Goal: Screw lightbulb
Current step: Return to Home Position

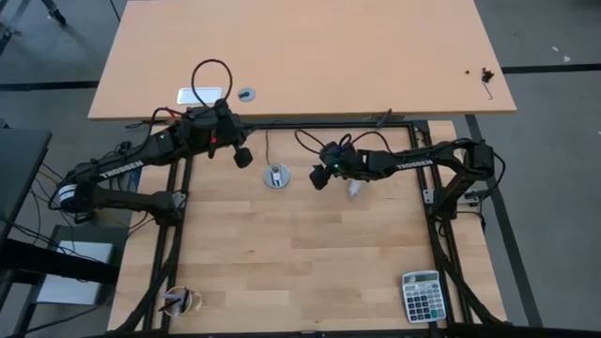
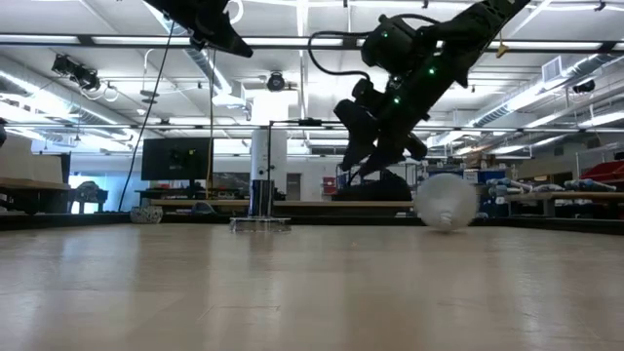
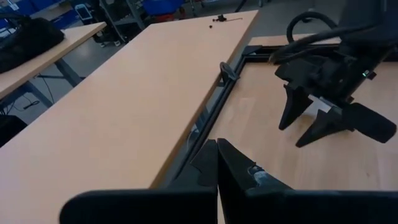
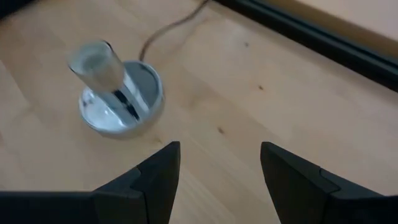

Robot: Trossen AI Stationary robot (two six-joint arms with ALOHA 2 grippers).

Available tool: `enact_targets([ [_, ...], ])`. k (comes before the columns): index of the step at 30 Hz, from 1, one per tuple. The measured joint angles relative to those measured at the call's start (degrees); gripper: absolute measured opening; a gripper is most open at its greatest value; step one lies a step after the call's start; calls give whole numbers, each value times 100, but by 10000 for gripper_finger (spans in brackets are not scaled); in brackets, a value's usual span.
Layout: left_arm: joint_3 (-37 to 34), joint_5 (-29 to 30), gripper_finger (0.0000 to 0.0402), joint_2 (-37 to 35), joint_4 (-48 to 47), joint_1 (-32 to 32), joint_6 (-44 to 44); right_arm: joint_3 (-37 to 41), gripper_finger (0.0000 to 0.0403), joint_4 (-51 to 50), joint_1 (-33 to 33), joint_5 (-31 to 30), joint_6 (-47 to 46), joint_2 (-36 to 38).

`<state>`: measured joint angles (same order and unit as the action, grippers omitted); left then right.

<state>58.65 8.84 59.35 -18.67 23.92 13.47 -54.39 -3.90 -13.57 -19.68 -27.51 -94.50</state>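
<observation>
Right gripper (image 4: 219,158): jaws spread wide and empty, the two dark fingers (image 4: 158,177) touching nothing. It hangs above the table (image 1: 282,263), tips angled down toward the lamp socket (image 4: 144,84), a grey disc with an upright holder and a cord leading off behind it. Nothing sits in the holder.

The lightbulb (image 1: 355,189) lies loose on the table on the far side of this gripper from the socket, under the right arm's wrist and so behind the fingertips, not between them. In the low view it rests on the wood as a pale round body apart from the raised fingers. It appears to lie on its side, but the direction of its long axis cannot be told for certain.

The right arm is clearly the nearer one. The left gripper (image 3: 217,152), its fingers pressed together on nothing, is held high near the back rail, beyond the socket and well apart from the bulb.

Judgement: any upward or backward withdrawal of the right arm passes over the bulb; a regrasp would first require drawing the open jaws back along the arm's own line.
</observation>
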Motion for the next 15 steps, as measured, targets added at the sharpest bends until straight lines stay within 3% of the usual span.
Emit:
enact_targets([
  [9,0,0,0,-2,-57,0,0,0,225,-917,-50,-33,80,249],
  [15,2,-63,0,-2,-55,0,0,2,159,-1204,121,-33,393,593],
])
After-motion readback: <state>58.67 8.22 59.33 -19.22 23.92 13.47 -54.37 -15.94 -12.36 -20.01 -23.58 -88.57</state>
